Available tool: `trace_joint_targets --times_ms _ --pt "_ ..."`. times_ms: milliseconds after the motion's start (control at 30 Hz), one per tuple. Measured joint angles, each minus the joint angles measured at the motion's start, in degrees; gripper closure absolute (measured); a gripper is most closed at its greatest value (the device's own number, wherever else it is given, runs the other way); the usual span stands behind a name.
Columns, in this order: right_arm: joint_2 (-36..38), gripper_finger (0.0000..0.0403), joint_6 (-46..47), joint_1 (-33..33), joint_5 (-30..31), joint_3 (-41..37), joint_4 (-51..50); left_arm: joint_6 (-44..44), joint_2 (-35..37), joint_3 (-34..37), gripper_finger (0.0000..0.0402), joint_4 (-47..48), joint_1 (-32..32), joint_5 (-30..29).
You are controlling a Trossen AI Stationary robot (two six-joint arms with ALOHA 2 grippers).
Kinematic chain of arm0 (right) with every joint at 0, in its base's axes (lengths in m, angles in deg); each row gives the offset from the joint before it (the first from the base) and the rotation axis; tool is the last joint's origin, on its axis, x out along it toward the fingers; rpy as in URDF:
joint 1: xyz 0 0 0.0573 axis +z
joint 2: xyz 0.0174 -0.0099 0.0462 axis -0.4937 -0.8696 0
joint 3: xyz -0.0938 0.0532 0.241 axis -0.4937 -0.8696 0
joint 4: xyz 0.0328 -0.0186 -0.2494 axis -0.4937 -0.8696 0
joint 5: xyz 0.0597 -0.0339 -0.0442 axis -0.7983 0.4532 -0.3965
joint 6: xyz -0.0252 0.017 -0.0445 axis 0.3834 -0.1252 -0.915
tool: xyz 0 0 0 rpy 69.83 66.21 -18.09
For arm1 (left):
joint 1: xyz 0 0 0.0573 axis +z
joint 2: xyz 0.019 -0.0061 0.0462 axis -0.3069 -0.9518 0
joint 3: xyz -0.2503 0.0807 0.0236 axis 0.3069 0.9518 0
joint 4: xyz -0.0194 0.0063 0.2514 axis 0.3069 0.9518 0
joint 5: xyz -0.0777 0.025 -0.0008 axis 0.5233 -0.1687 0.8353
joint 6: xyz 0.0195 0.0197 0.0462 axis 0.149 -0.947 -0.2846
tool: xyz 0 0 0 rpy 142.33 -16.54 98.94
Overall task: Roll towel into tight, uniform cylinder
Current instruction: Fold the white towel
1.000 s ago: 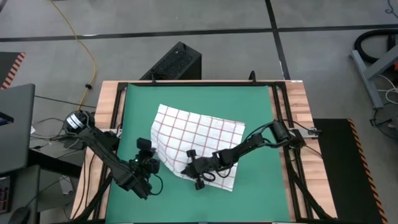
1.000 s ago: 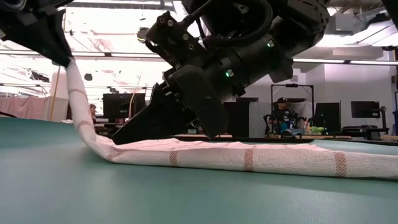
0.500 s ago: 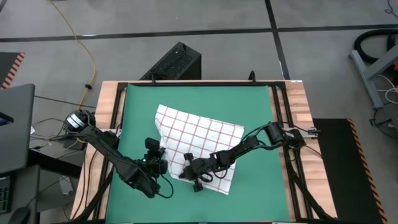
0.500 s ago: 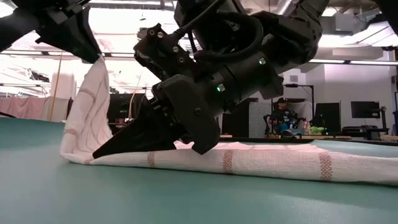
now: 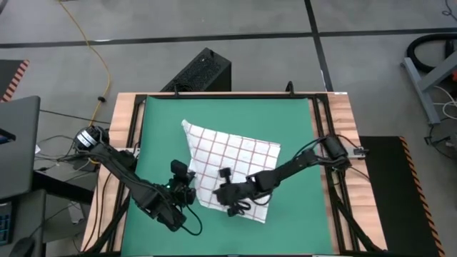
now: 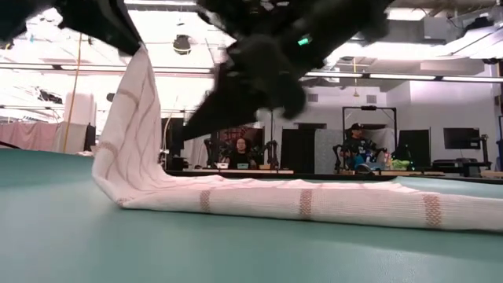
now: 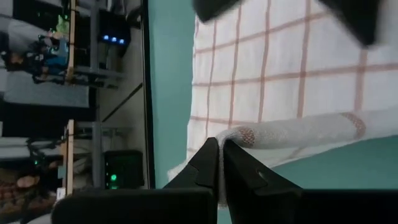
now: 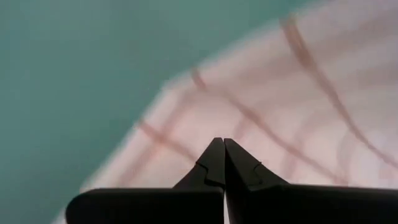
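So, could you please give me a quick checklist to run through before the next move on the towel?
1. Left gripper jaws shut on white red-checked cloth towel corner: ok.
2. That corner lifted off the green mat: ok.
3. Right gripper jaws shut, empty, above the towel: ok.
4. Towel rolled into a cylinder: not ok, mostly flat.
5. Towel wholly on the mat: ok.
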Motion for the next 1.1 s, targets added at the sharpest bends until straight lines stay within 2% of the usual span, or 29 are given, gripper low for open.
trace_joint_targets --times_ms 133,267,467,767,933,1100 --pt "2.33 0.039 8.97 2.12 7.16 -1.84 -16.3 -4.6 0.02 -1.05 0.0401 -4.36 -0.31 1.19" --pt "2.22 0.0391 16.3 4.14 12.68 -5.4 -20.51 -12.44 0.02 -1.1 0.0401 -11.38 -0.42 1.62" --pt "1.92 0.0394 22.12 5.44 14.28 -8.38 -17.45 -24.16 0.02 -1.1 0.0401 -20.58 -0.42 4.16" --pt "1.85 0.0394 18.21 2.78 10.83 -10.03 -10.24 -40.75 0.02 -1.1 0.0401 -36.81 0.33 12.0" --pt "1.74 0.0394 17.23 1.42 9.28 -10.11 -7.72 -44.87 0.02 -1.1 0.0401 -44.12 1.58 12.48" --pt "1.63 0.0395 16.1 0.56 8.01 -10.14 -4.47 -42.61 0.02 -0.47 0.0401 -46.61 5.09 16.7"
